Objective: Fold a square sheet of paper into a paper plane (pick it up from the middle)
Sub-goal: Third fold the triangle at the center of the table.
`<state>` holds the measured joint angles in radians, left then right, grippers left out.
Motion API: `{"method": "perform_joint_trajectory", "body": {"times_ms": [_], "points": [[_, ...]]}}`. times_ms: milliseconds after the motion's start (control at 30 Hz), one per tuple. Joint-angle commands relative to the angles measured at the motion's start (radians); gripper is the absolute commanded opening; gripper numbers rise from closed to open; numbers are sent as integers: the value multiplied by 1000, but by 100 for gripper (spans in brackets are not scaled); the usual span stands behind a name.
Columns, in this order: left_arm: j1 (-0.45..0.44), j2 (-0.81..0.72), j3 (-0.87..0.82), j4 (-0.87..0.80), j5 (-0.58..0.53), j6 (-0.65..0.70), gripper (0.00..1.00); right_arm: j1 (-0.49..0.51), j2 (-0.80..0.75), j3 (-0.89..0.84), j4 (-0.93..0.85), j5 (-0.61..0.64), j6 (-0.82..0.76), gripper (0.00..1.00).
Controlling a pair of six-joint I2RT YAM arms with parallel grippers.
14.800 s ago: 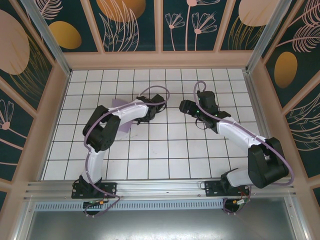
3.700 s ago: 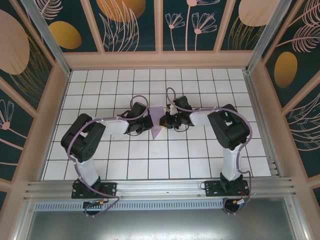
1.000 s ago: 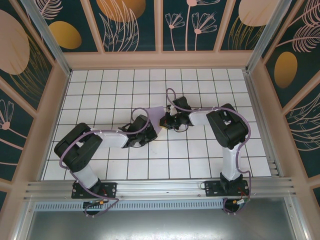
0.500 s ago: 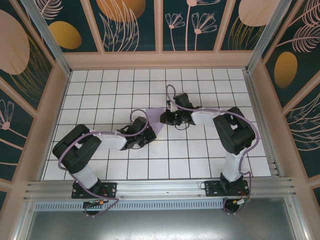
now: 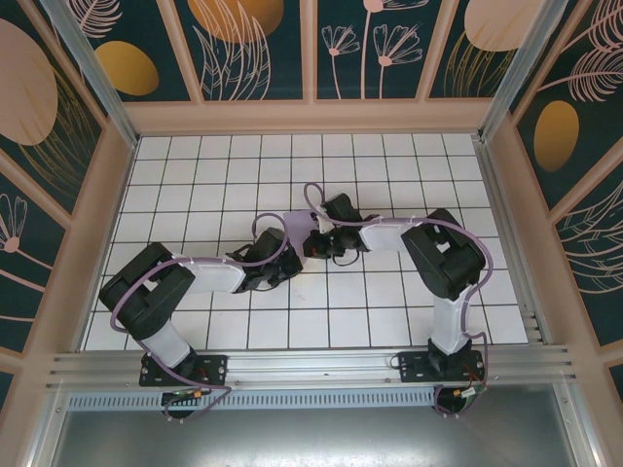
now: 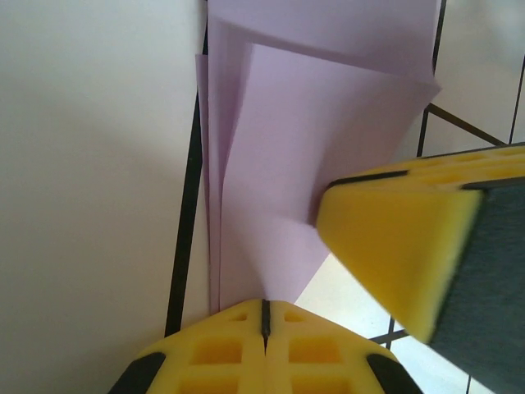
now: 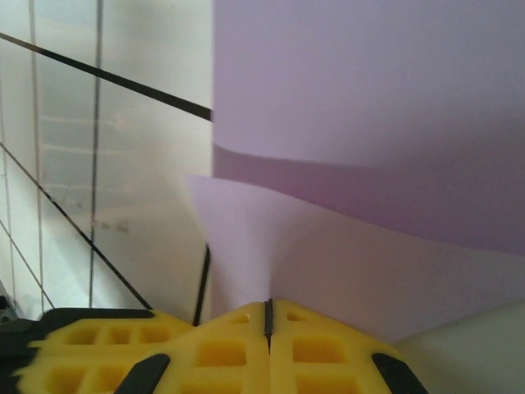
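Note:
The square sheet of paper (image 5: 296, 222) is lilac and folded into overlapping layers (image 6: 320, 123); it sits mid-table between the two wrists. My left gripper (image 6: 264, 307) is shut on a lower edge of the sheet, its yellow pads pressed together with the paper pinched between them. My right gripper (image 7: 268, 309) is likewise shut on the sheet (image 7: 361, 115), whose layers fan upward from the pinch. In the top view the left gripper (image 5: 284, 256) and right gripper (image 5: 311, 240) nearly meet. A yellow finger of the right gripper (image 6: 402, 246) crosses the left wrist view, pressing against the paper.
The white tiled tabletop (image 5: 389, 321) has black grid lines. Wooden-framed patterned walls (image 5: 311, 107) enclose it on three sides. A metal rail (image 5: 311, 368) runs along the near edge by the arm bases. Both arms reach in low toward the centre.
The right gripper has moved left and closer to the left gripper, and less of the lilac paper shows from above. The left arm has also moved.

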<state>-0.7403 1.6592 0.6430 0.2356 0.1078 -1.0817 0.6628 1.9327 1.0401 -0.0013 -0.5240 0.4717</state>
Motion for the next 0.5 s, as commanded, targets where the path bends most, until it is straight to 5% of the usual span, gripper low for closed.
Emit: {"method": "perform_joint_trajectory", "body": {"times_ms": [0, 467], "points": [[-3, 22, -38, -100, -8, 3, 0, -5, 36, 21, -42, -23, -42, 4], [-4, 30, -45, -133, 6, 4, 0, -186, 121, 125, -75, 50, -82, 3]]}}
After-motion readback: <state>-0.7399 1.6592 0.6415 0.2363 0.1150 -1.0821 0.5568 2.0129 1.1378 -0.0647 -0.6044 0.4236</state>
